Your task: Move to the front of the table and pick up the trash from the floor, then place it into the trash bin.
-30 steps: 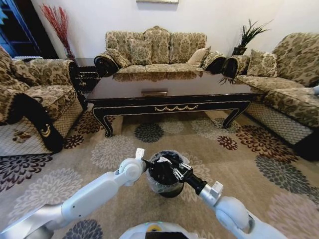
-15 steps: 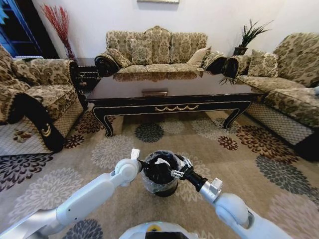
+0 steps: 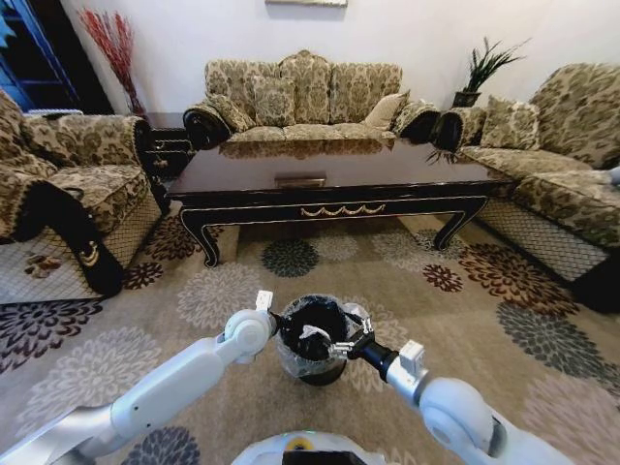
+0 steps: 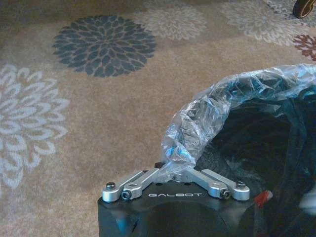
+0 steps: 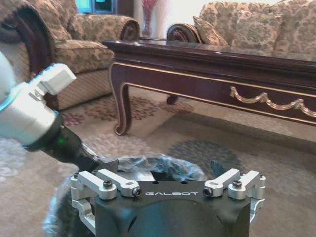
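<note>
A: Where's the trash?

B: A crumpled white paper scrap (image 3: pixel 312 332) lies in the small round black bin (image 3: pixel 312 371). Light, soft (grab its middle).

A: The hands?

B: Left hand (image 4: pixel 174 167) pinches the clear crinkly plastic bag (image 4: pixel 207 113); right hand (image 3: pixel 341 344) is spread.

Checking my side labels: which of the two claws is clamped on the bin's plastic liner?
The left claw, shut on the liner at the trash bin's rim; the right claw hangs open above it.

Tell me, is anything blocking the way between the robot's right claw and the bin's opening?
Nothing visible does. The right gripper hangs at the trash bin mouth, open, and the left gripper pinches the clear bag at the opposite rim.
</note>
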Robot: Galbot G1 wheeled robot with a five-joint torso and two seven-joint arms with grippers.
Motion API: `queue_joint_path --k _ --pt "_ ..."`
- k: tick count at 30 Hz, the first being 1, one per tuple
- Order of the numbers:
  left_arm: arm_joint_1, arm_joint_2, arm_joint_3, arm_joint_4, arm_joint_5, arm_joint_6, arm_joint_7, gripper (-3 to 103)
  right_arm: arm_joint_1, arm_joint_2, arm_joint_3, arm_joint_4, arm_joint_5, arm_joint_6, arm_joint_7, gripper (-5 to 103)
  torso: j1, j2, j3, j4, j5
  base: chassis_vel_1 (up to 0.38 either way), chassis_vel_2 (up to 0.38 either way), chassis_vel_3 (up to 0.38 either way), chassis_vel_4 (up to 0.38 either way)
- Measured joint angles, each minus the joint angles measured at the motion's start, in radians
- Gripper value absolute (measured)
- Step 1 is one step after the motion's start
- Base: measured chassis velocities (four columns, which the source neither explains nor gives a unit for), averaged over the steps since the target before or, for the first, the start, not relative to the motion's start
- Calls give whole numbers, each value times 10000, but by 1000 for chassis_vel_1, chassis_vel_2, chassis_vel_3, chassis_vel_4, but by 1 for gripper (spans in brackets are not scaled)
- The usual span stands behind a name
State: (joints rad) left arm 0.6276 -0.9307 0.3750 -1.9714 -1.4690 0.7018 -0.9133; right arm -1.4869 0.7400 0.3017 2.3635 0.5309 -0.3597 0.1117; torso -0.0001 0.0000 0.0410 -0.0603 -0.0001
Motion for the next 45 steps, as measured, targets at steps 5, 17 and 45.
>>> queue_joint_path --k 5,17,45 --pt "-177 -41 142 71 -116 -2 -52 2 -49 59 96 215 -639 -225 -88 100 0 0 0 -3 -2 0 0 0 0" --pt "887 757 -1485 -9 9 -9 65 2 810 1086 301 -1115 1683 1257 543 100 0 0 0 1 -2 0 0 0 0" --pt "4598 1717 -6323 -477 -130 -39 643 2 5267 3651 -2042 -10789 40 2107 406 100 0 0 1 -1 -1 0 0 0 0"
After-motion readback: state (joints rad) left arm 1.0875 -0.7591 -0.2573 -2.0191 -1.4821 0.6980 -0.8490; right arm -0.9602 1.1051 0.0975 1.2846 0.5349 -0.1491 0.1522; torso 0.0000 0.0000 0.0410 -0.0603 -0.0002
